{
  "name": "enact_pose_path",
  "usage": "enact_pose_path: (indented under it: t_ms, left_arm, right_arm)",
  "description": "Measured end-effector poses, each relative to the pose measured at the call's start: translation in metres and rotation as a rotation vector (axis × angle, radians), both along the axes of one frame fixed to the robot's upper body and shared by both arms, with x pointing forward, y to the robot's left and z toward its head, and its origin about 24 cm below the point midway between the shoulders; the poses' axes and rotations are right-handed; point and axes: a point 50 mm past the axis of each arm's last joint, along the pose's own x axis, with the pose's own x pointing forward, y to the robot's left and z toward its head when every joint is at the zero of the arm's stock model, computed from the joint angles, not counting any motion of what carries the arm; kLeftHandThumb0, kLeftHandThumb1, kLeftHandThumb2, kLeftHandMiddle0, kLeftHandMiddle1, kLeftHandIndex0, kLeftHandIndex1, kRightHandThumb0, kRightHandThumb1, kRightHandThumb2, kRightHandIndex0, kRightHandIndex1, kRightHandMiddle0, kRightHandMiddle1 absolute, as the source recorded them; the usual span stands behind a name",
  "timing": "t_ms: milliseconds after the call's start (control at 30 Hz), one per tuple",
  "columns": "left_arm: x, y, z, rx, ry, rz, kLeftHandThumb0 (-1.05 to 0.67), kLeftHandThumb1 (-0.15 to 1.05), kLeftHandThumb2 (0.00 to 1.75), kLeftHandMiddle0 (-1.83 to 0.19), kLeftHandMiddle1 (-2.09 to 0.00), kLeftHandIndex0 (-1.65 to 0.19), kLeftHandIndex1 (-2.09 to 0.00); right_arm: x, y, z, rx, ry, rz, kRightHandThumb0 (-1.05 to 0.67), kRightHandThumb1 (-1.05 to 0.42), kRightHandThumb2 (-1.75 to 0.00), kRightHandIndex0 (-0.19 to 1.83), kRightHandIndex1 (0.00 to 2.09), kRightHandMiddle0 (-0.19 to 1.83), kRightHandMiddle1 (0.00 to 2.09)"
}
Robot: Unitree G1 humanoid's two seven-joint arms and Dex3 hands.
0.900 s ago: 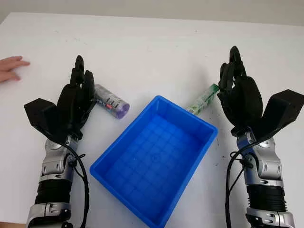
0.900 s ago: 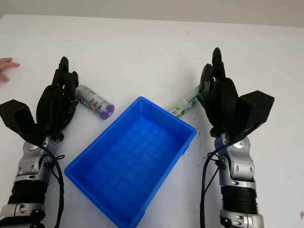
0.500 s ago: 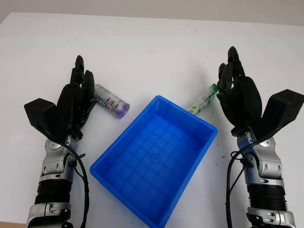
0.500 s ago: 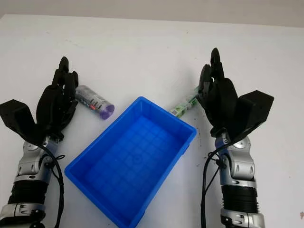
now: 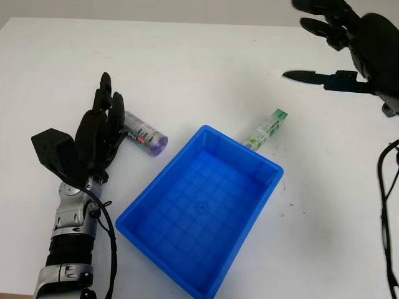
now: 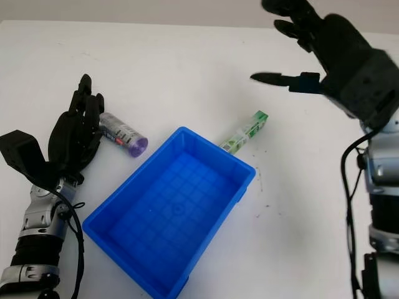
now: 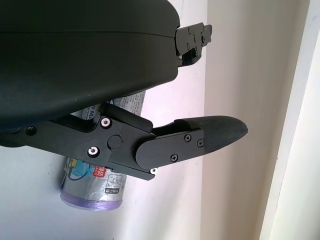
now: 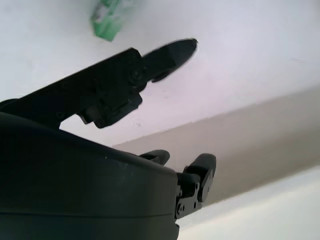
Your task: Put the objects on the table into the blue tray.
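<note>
White bench (image 5: 187, 68) lies open beyond the tray (image 5: 163, 187); my right hand (image 5: 349, 43) hovers open, left hand (image 5: 100, 134) open beside the can (image 5: 144, 132).

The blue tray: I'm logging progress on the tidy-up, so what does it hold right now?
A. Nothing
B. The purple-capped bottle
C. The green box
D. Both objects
A. The blue tray shows only its bare gridded floor; the green box lies on the table at its far corner and the purple-capped bottle lies on the table beside the left hand.
</note>
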Motion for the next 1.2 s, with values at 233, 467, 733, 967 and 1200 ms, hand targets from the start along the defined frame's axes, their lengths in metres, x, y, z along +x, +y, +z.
enact_pose_path:
  t_ms: [233, 467, 733, 967, 1200]
  left_arm:
    - [0.000, 0.000, 0.000, -0.001, 0.000, 0.008, -0.71, 1.05, 0.61, 0.19, 0.00, 0.19, 0.00]
    - [0.001, 0.000, 0.003, 0.003, -0.008, 0.001, -0.71, 1.05, 0.60, 0.19, 0.00, 0.19, 0.00]
    - [0.002, 0.000, 0.004, 0.008, -0.011, 0.002, -0.70, 1.05, 0.61, 0.19, 0.00, 0.19, 0.00]
    - [0.003, 0.000, 0.005, 0.010, -0.009, 0.003, -0.70, 1.05, 0.61, 0.19, 0.00, 0.19, 0.00]
    - [0.003, 0.000, 0.003, 0.007, -0.003, 0.005, -0.71, 1.05, 0.59, 0.19, 0.00, 0.19, 0.00]
  right_arm:
    - [0.009, 0.013, -0.017, -0.375, 0.104, 0.004, -0.40, -0.74, -0.06, 0.31, 0.08, 0.34, 0.14]
    - [0.016, 0.012, -0.038, -0.529, 0.129, 0.056, -0.43, -0.77, -0.06, 0.33, 0.08, 0.38, 0.10]
    - [0.017, 0.017, -0.047, -0.575, 0.154, 0.099, -0.46, -0.81, -0.06, 0.35, 0.08, 0.41, 0.09]
    - [0.020, 0.021, -0.064, -0.508, 0.122, 0.154, -0.36, -0.80, -0.05, 0.42, 0.10, 0.49, 0.11]
    - [0.023, 0.020, -0.087, -0.510, 0.117, 0.202, -0.37, -0.90, -0.06, 0.68, 0.43, 0.67, 0.26]
